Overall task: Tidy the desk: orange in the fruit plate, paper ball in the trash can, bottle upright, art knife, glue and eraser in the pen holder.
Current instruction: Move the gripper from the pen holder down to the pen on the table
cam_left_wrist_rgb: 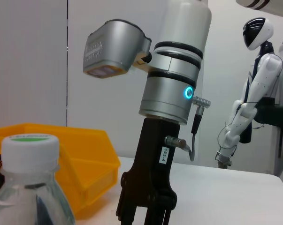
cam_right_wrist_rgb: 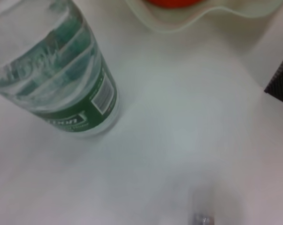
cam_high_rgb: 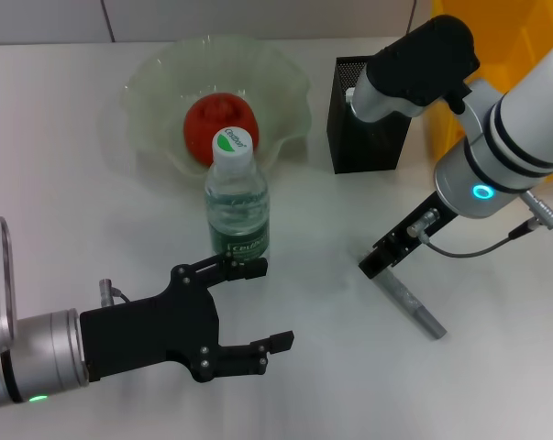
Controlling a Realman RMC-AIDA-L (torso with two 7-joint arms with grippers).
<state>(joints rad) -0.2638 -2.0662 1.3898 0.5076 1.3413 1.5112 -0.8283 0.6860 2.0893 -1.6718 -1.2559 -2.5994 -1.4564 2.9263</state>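
Item in hand: art knife [cam_high_rgb: 410,304], a slim grey stick lying flat on the worktop [cam_high_rgb: 331,385] at 4 o'clock from the bottle [cam_high_rgb: 236,206]. Judged light, stiff and smooth, likely to roll or skid; best pinched across the barrel near its upper end.

Right gripper [cam_high_rgb: 375,264]: down at the knife's upper end, touching or just above it; its fingers are spread.

Left gripper [cam_high_rgb: 258,302]: fingers spread, holding nothing, at 6 o'clock from the bottle, just beside its base.

Bottle: upright, cap on.

Orange [cam_high_rgb: 221,126]: in the plate [cam_high_rgb: 285,69], at 12 o'clock from the bottle.

Pen holder [cam_high_rgb: 363,137]: at 12 o'clock from the knife, partly behind the right arm.

Trash can [cam_high_rgb: 514,32]: at 2 o'clock from the holder.

Obstacles: the bottle stands well apart; the holder's rim must be cleared
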